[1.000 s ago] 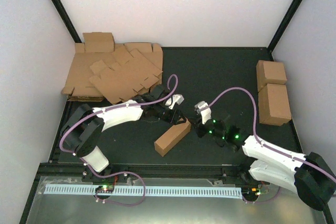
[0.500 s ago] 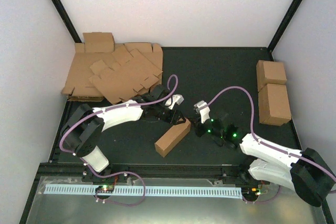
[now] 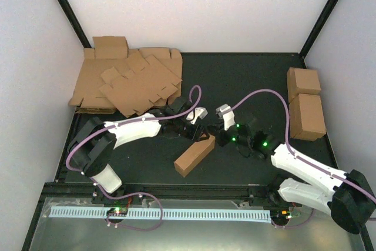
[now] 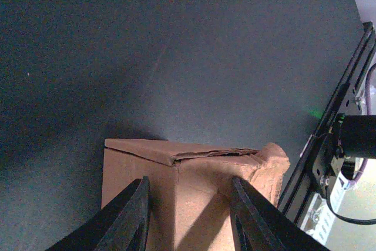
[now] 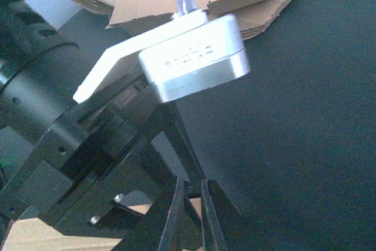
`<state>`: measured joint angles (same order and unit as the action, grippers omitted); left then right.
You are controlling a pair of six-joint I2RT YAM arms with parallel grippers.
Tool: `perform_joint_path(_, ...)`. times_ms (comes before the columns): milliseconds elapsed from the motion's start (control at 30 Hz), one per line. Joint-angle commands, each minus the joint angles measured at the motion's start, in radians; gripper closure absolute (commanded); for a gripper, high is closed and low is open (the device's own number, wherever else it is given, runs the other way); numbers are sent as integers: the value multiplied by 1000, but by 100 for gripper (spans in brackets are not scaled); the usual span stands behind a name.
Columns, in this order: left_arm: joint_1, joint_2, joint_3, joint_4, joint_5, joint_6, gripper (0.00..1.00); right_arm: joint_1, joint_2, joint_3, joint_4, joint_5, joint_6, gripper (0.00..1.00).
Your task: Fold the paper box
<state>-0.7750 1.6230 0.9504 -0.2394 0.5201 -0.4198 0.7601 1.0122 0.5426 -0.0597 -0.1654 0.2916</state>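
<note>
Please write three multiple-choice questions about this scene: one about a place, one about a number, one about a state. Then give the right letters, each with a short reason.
1. Where does the heap of flat cardboard sheets lie?
A. in the far left corner of the table
B. in the near right corner
C. between the two arm bases

2. How many closed cardboard cuboids stand at the right edge?
A. one
B. two
C. four

3. In what state is the paper box?
A. spread out flat
B. formed into a long box, lying on the table
C. standing on its end

Answers:
1 A: the top view shows the heap against the left wall at the far side.
2 B: two are there, one behind the other.
3 B: it lies slantwise in the middle, its long sides closed.
</note>
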Motion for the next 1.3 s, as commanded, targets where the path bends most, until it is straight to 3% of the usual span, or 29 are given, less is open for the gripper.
perform_joint_path(0,-18,-14,-15,-37,-38,15,61,-41,-5,29,-49,-62,18,87)
perform_joint_path(200,-20,-23,-11,-38,-42,19,61,-64,41,71,-86,-117,8,85)
perform_joint_path(433,-21,-36,-6,-46,-44,27,61,-91,-31,55,-72,-129,52,82)
perform_joint_path(1267,-38,-52,-24,-39,-60,16,61,-134,95,125,-209,-242,15,82)
